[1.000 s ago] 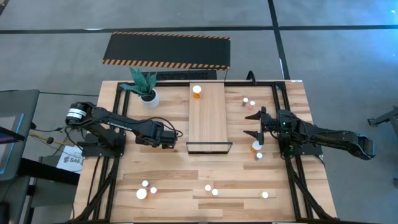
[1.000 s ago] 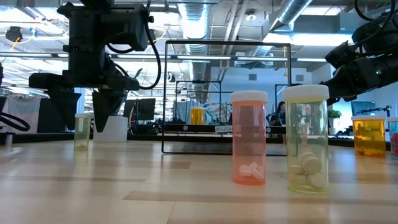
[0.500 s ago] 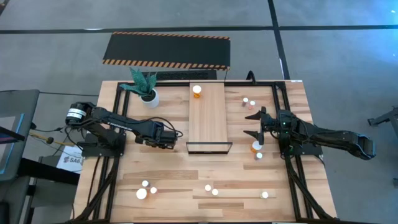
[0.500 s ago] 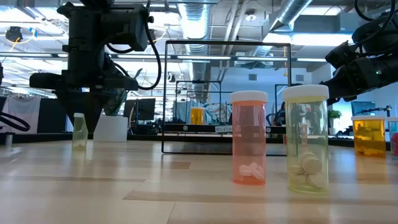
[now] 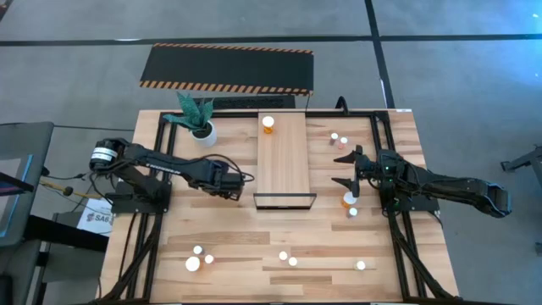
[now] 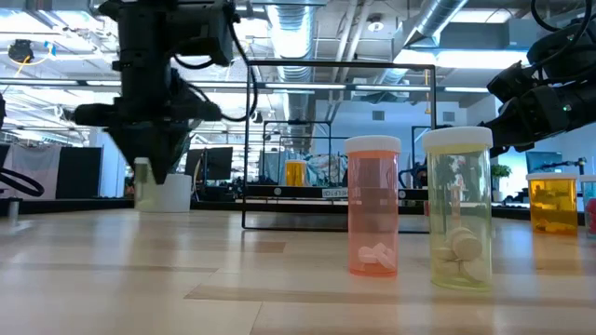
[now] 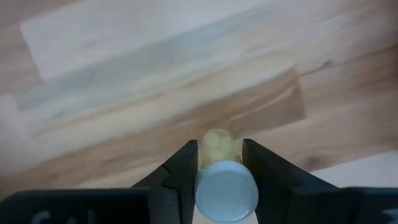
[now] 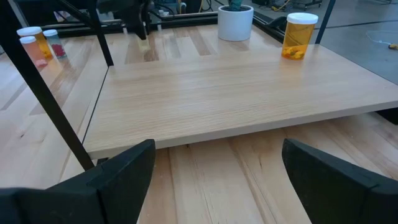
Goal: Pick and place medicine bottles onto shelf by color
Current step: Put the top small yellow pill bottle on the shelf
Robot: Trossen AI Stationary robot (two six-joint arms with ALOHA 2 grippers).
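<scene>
The left gripper is clamped on a small yellowish bottle with a white cap, holding it clear of the bench, just beside the long edge of the shelf. An orange bottle stands at the shelf's far end. The right gripper waits across the shelf, fingers spread wide

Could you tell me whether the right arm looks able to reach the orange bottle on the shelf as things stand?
Probably yes: the right gripper is open beside the shelf, and bare board lies between it and the orange bottle.
</scene>
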